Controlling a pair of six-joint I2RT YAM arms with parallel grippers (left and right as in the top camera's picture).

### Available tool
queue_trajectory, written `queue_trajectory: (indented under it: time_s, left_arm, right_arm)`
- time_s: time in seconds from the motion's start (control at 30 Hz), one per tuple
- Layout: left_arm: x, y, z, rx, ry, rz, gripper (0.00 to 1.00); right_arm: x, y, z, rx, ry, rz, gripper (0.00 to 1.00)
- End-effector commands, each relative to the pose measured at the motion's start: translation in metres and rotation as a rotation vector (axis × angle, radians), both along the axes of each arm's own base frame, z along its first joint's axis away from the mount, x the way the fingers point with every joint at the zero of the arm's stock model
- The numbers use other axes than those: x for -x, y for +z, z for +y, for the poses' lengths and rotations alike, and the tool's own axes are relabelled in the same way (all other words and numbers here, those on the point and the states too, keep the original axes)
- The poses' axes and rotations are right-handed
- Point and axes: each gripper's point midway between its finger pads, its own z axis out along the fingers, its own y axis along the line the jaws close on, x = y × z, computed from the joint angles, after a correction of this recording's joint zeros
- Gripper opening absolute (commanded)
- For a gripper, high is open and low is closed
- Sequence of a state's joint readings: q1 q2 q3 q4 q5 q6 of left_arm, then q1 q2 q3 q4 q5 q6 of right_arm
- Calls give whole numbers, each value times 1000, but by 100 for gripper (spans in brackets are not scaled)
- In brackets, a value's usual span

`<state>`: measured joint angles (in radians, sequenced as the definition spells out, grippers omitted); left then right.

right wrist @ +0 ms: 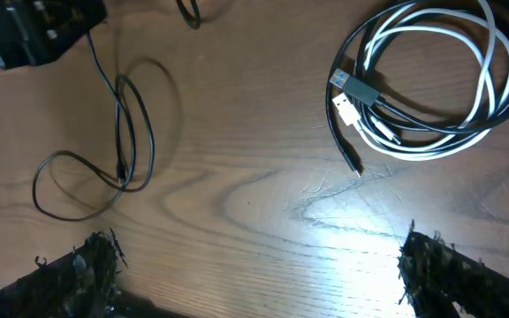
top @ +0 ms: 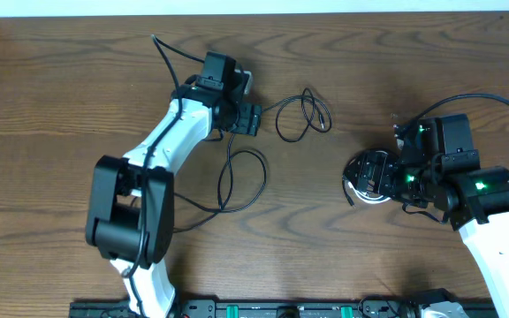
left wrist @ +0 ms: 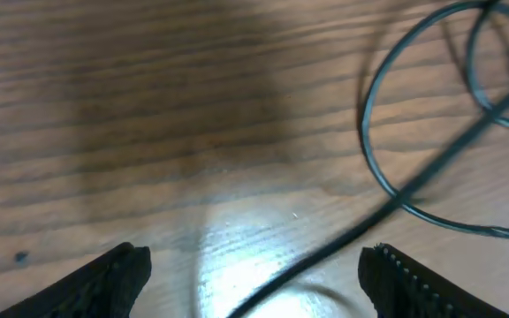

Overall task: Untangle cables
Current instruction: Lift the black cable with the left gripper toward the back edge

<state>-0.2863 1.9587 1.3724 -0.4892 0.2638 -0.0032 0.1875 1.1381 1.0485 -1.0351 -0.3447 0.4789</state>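
Note:
A thin black cable (top: 311, 110) lies in loose loops at the table's middle, right of my left gripper (top: 250, 119). In the left wrist view this cable (left wrist: 396, 199) runs above the wood between my open left fingers (left wrist: 254, 283). It also shows in the right wrist view (right wrist: 119, 141). A white cable (right wrist: 482, 93) and a second black cable (right wrist: 352, 159) lie coiled together, plug ends side by side. This coil (top: 360, 193) sits at my right gripper (top: 374, 172). My right fingers (right wrist: 263, 265) are wide open and empty, short of the coil.
Another thin black loop (top: 265, 172) lies below the left gripper and trails toward the left arm's base; I cannot tell whether it joins the middle cable. Thicker black cables run along both arms. A black rail (top: 281, 309) lines the table's front edge.

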Motion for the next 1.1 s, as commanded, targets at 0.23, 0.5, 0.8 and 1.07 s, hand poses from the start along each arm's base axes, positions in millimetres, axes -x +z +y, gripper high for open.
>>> queue_trajectory:
  time_s: [0.23, 0.5, 0.8, 1.07]
  left_arm:
    - [-8, 1, -3, 10, -8, -25, 38]
    - [-13, 65, -5, 52, -5, -162, 7]
    - [-14, 201, -1, 178, 40, -496, 8]
    - [28, 413, 44, 470, 201, -1053, 8]
  right_arm:
    - [0, 3, 2, -5, 7, -5, 99]
    - [0, 3, 2, -5, 7, -5, 99]
    - [0, 3, 2, -5, 7, -5, 99]
    - [0, 3, 2, -5, 7, -5, 99]
